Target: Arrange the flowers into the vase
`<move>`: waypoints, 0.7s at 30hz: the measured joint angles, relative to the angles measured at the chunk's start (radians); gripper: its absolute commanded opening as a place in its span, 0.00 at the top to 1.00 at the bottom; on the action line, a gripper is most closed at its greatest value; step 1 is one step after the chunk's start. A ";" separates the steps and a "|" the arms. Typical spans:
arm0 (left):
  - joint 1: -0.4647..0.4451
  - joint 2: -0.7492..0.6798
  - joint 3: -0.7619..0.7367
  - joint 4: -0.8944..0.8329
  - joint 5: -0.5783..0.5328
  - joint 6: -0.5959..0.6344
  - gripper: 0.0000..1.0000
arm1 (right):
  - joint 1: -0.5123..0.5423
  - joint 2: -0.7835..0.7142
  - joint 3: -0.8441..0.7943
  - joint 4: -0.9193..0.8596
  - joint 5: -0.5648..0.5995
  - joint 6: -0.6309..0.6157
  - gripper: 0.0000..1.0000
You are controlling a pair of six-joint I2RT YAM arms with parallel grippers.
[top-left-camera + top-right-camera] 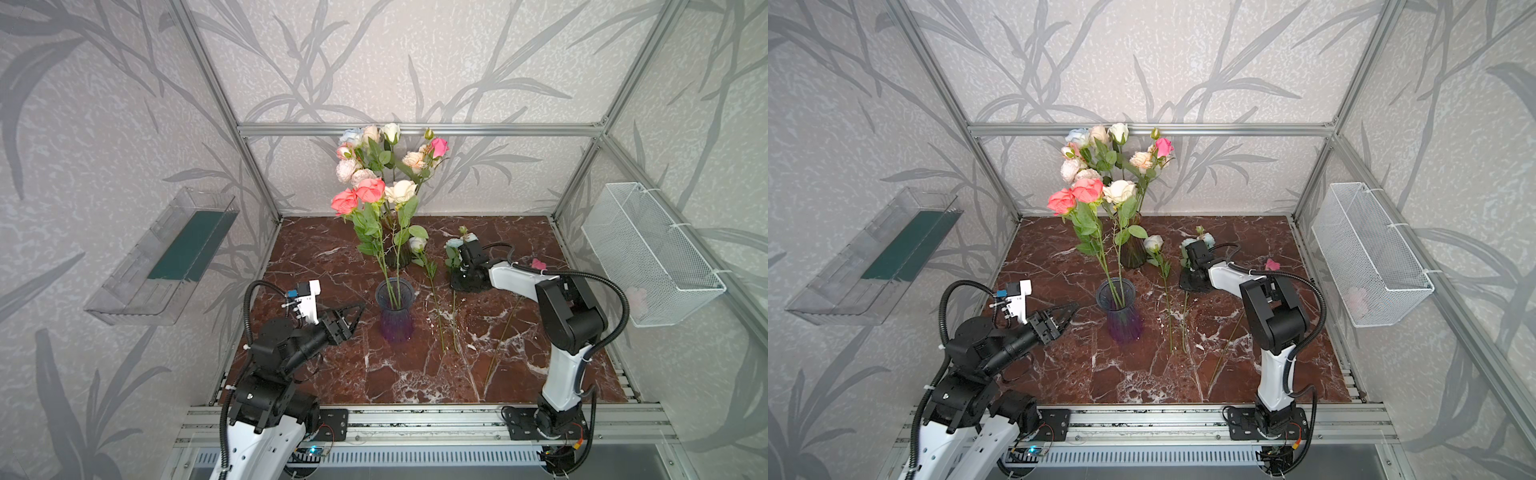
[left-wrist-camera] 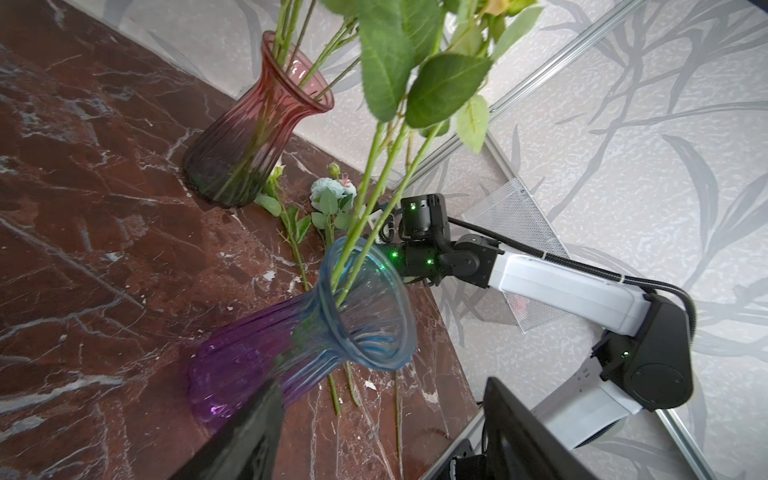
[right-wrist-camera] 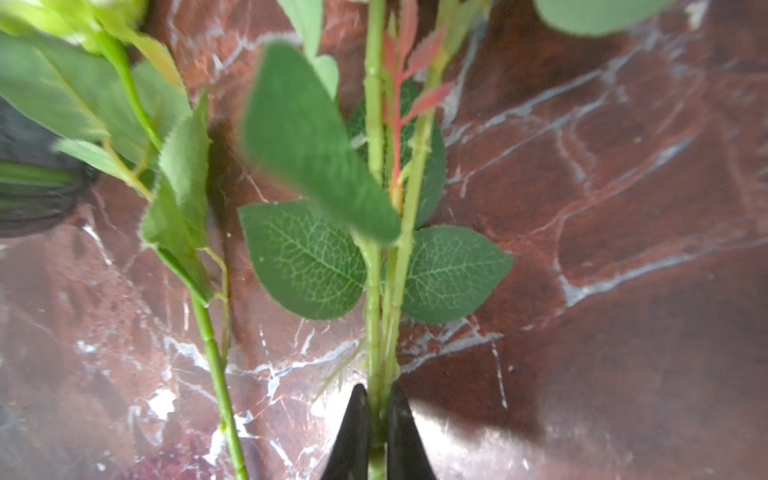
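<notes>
A ribbed glass vase (image 1: 395, 320), blue at the rim and purple below, stands mid-table holding two coral flowers (image 1: 357, 195) and a cream one. My left gripper (image 1: 358, 318) hovers open just left of it; in the left wrist view the vase (image 2: 257, 357) lies past the spread fingers (image 2: 249, 436). On the table to its right lie a white rose (image 1: 417, 243), a pale-blue flower (image 1: 454, 243) and a thin stem (image 1: 503, 336) with a pink head. My right gripper (image 3: 377, 395) points down and is shut on the pale-blue flower's green stem (image 3: 374, 291).
A second, darker pink-tinted vase (image 1: 397, 259) with a full bouquet stands behind the first, near the back wall. A white wire basket (image 1: 652, 257) hangs on the right wall and a clear plastic bin (image 1: 166, 257) on the left wall. The white rose's stem (image 3: 216, 374) lies close beside the held one.
</notes>
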 measured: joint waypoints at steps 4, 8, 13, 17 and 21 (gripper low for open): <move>0.000 0.001 0.071 -0.015 0.020 0.028 0.24 | -0.011 -0.111 -0.076 0.042 -0.022 0.018 0.96; 0.000 0.015 0.147 -0.056 0.029 0.070 0.25 | -0.014 -0.281 -0.145 0.105 -0.037 0.032 0.97; -0.006 0.092 0.241 -0.082 0.051 0.117 0.29 | -0.013 -0.518 -0.257 0.240 -0.060 0.043 0.97; -0.048 0.191 0.312 -0.095 0.053 0.160 0.31 | -0.007 -0.716 -0.364 0.341 -0.059 0.046 0.97; -0.193 0.299 0.386 -0.114 -0.002 0.222 0.32 | 0.005 -0.873 -0.426 0.410 -0.055 0.042 0.97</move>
